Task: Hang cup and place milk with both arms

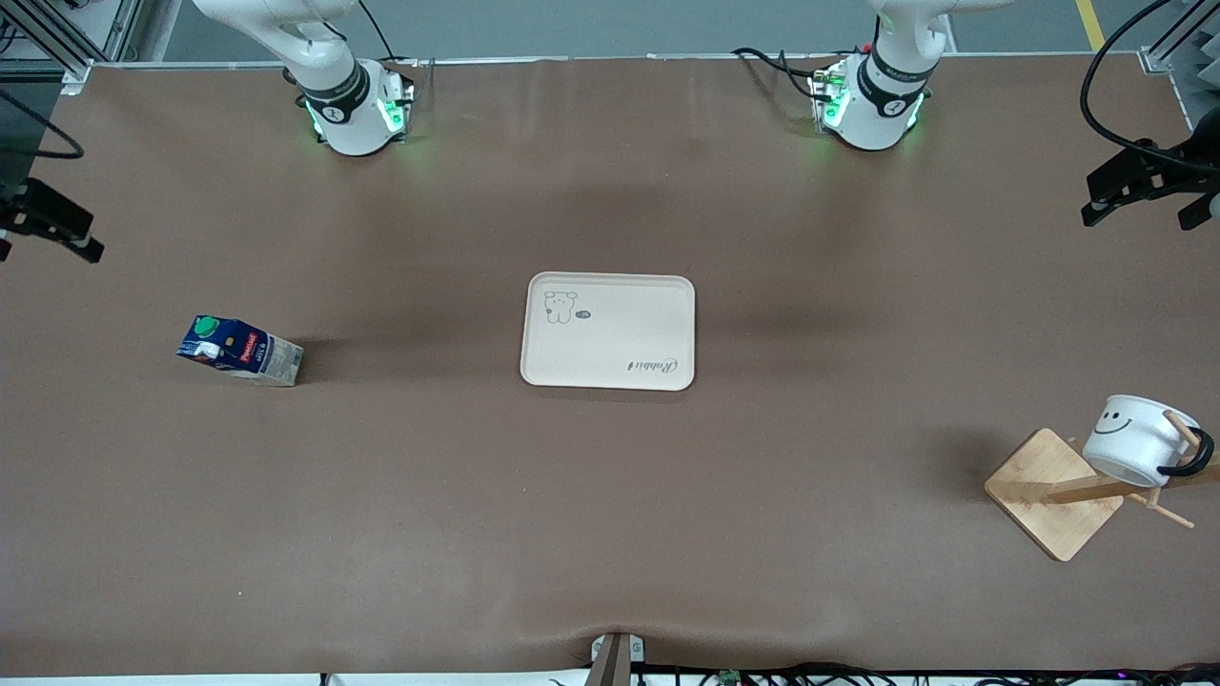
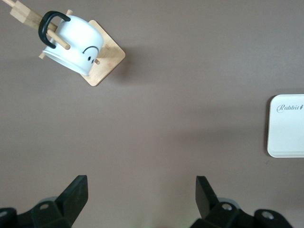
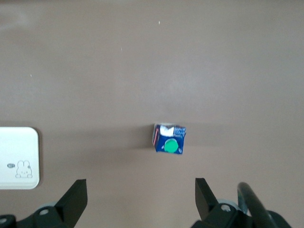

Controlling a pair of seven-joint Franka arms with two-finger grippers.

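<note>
1. Hanging by its black loop handle on a peg of the wooden rack (image 1: 1053,491), the cup (image 1: 1134,440) is a small white mug with a black smiley face on its side, tilted with its mouth facing sideways.
2. That rack stands at the left arm's end of the counter (image 1: 610,534), nearer the front camera than the tray (image 1: 608,331); its upper pegs run off the front view's edge.
3. Standing on the counter toward the right arm's end, well apart from the tray, the milk (image 1: 240,350) is a blue carton with a green round cap, a red label patch and a whitish lower part.
4. The tray is cream-coloured and bare, with a small animal drawing and the script word "Rabbit"; each wrist view cuts it off at the edge.
5. The left tool (image 2: 141,192) hangs high over bare counter between rack and tray, fingers spread wide with nothing between them.
6. The right tool (image 3: 140,194) hangs high over the counter near the milk, fingers likewise apart and holding nothing.
7. The arms' bases and lower links show in the front view; both tools show there, at its side edges.
</note>
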